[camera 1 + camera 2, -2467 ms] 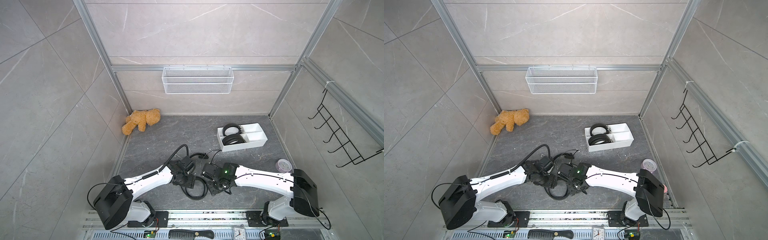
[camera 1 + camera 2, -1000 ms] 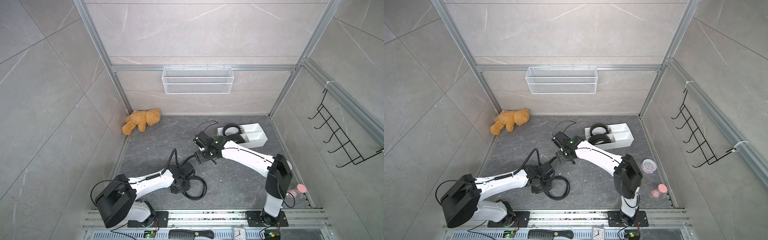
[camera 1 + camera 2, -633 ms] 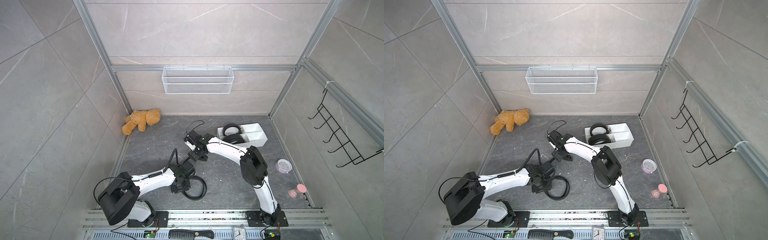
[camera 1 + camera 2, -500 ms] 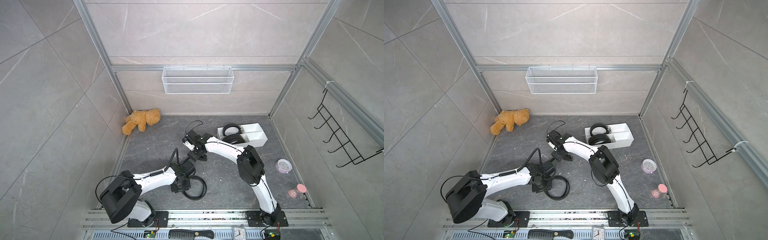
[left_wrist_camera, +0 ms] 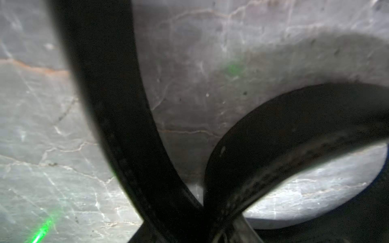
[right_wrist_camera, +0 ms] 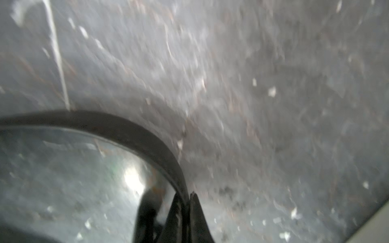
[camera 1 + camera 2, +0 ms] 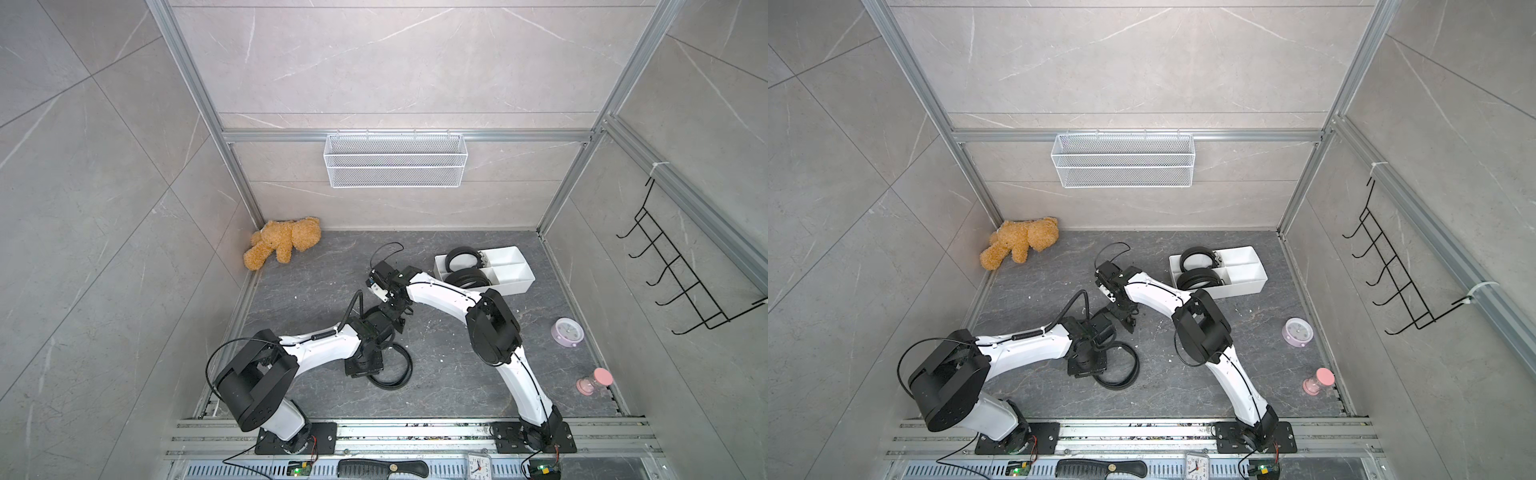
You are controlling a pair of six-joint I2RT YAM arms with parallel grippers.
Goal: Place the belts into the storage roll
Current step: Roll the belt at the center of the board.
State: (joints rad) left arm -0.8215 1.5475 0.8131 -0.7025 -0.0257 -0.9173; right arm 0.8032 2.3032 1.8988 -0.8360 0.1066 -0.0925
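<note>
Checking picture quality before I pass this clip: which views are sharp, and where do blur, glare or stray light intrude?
Both top views: sharp, evenly lit, walls splayed by the wide lens. Left wrist view: the belt too close, soft; green light flecks on the floor. Right wrist view: floor smeared by motion blur, one bright glare patch inside the belt's curve.

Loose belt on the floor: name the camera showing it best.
A top view: the loose belt shows as a nearly whole ring. The left wrist shows only crossing strap sections close up; the right wrist, one blurred curve.
</note>
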